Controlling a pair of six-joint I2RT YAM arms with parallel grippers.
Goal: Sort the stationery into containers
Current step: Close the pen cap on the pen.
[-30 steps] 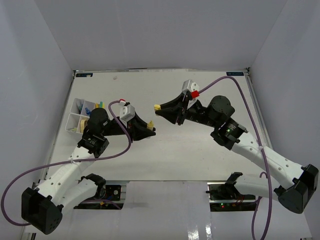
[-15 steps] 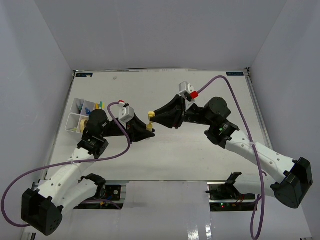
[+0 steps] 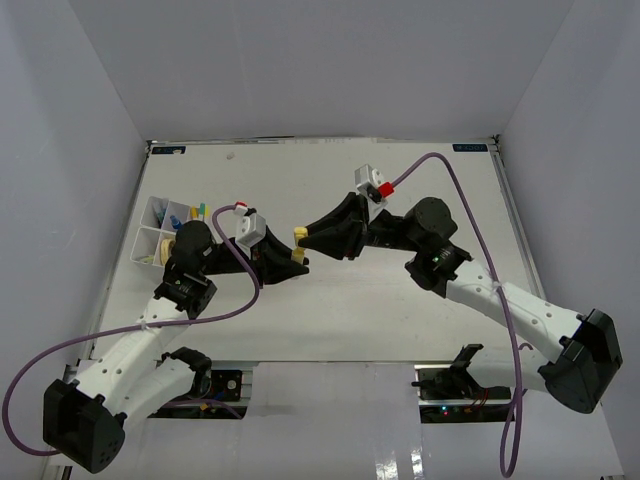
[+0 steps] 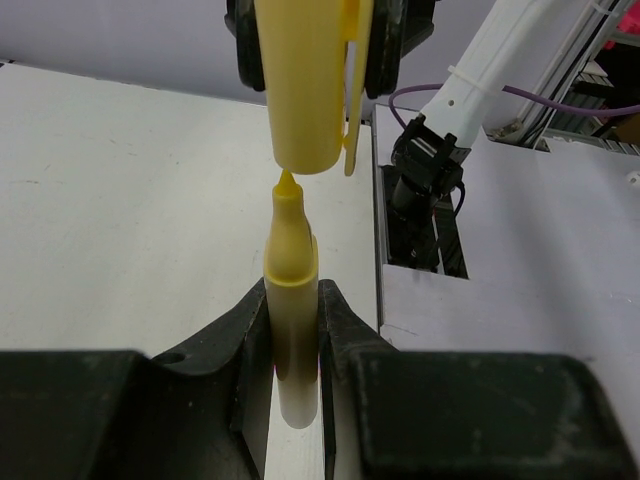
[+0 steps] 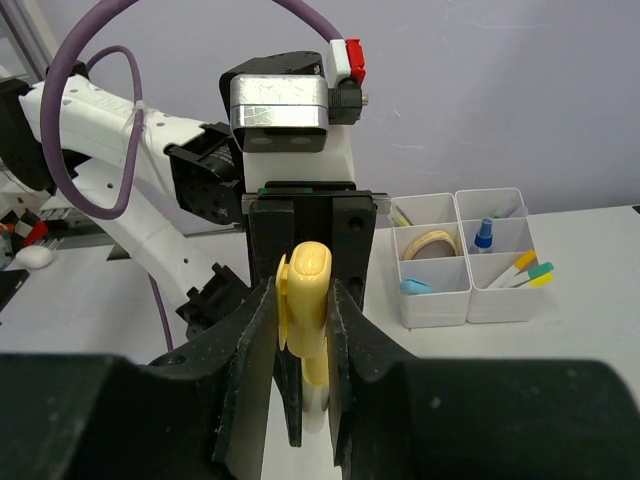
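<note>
While the arms face each other above the table (image 3: 400, 320), we see the left gripper (image 4: 291, 330) pinching the yellow marker (image 4: 290, 265) by its barrel, tip bare; right gripper (image 5: 303, 340) clamped on the yellow cap (image 5: 305, 290); tip right at the cap's mouth, contact unclear; white tray (image 5: 440, 305) well apart at far left, holding tape ring (image 5: 432, 243), small bottle (image 5: 484, 236), pens (image 5: 528, 270).

White tabletop (image 3: 330, 310), pale grey-lilac walls (image 3: 320, 70) enclosing three sides, even diffuse light, no hard shadows.
</note>
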